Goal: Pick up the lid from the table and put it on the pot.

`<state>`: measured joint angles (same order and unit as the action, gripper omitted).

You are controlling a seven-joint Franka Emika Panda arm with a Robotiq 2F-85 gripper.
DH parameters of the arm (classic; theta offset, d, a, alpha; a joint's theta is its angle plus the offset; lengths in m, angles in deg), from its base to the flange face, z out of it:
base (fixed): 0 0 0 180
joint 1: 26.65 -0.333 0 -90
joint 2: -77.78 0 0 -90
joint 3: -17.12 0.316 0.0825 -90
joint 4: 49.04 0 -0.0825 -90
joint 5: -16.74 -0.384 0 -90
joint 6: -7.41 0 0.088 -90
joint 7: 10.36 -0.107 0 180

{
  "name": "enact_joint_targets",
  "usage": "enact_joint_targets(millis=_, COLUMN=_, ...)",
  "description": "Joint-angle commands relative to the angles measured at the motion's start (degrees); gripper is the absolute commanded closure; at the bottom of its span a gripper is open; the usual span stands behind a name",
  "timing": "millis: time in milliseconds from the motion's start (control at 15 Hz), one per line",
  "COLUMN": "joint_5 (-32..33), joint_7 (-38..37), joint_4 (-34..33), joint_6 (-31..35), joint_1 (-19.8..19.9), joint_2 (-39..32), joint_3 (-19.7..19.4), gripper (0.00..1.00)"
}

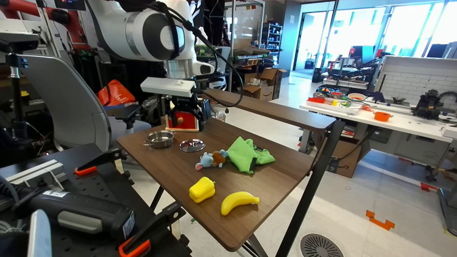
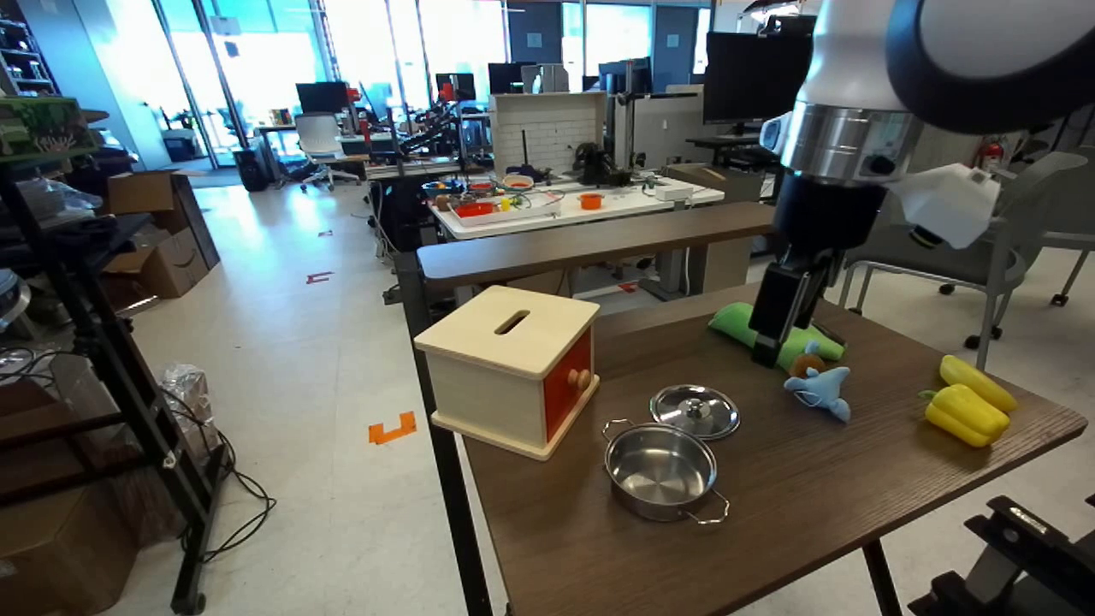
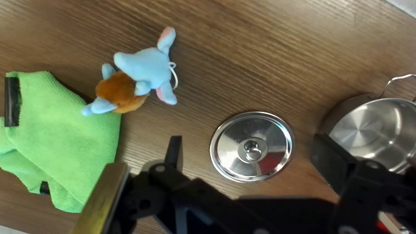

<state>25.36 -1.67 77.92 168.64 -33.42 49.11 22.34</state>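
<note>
See the lid (image 3: 252, 146) flat on the table (image 1: 171, 164), with knob up, just beside the pot (image 2: 660, 470) but apart from it. Find the gripper (image 1: 187, 125) in the air above the table, with fingers (image 3: 175, 151) spread wide and gripping nothing, to either side of the lid in the wrist view (cannot tell how high over it). Then note the red-fronted box (image 2: 505, 385) near the pot; farther out, the blue-and-brown toy (image 3: 146, 68) against the green cloth (image 3: 65, 136); and, toward the table's end away from the box, the yellow pepper (image 1: 202, 190) with the banana (image 1: 239, 202) near it.
</note>
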Motion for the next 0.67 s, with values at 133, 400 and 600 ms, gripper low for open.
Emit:
enact_joint_targets(millis=133, joint_5=0.18, joint_7=1.99, joint_4=-8.35, joint_6=-2.36, joint_1=-0.12, joint_2=-7.06, joint_3=1.73, gripper=0.00)
enact_joint_targets(millis=400, joint_5=0.27, joint_7=2.36, joint_4=-12.58, joint_6=-4.28, joint_1=-0.57, joint_2=-11.01, joint_3=1.97, gripper=0.00)
enact_joint_targets(millis=600, joint_5=0.72, joint_7=1.85, joint_4=-15.88, joint_6=-6.96, joint_1=-1.65, joint_2=-13.76, joint_3=1.41, gripper=0.00)
